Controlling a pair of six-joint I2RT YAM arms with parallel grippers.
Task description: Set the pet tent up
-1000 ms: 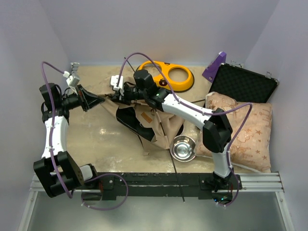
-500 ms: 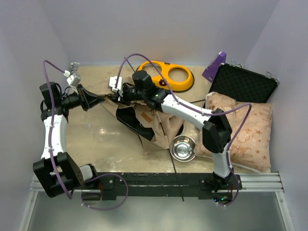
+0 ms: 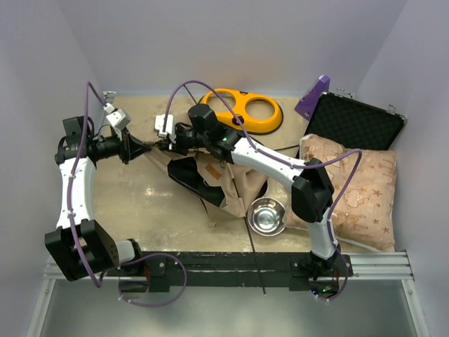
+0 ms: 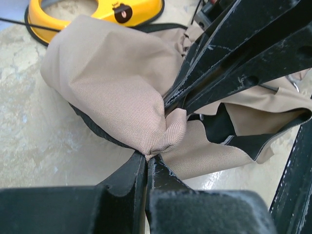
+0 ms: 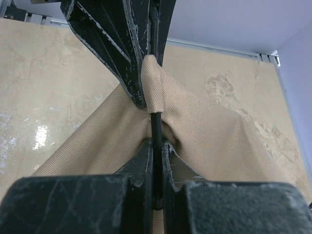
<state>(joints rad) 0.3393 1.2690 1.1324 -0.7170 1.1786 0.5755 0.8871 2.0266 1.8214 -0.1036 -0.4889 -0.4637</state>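
Lavender walls close round a mottled beige tabletop (image 3: 140, 203), and on it, towards the back and middle, lies the tan fabric pet tent (image 3: 224, 179) with its black lining, collapsed in a crumpled heap. It sits just in front of a yellow plastic double-ring feeder (image 3: 242, 109), with a round steel bowl (image 3: 266, 215) near its front edge and a beige star-patterned cushion (image 3: 358, 189) well off to the right. Both arms meet at the tent's left corner. The left gripper (image 4: 146, 158) has its fingers pressed together on a bunched tip of the tan cloth. The right gripper (image 5: 156, 144) pinches a thin black pole (image 5: 156, 126) that runs up into a fold of that same cloth. The step in hand looks like seating a pole end in a corner pocket, so the frame is far from raised. The next move probably calls for the left to open and take a fresh grip while the right keeps its hold on the pole. Any sideways drift could let the tip slip out of the fold.
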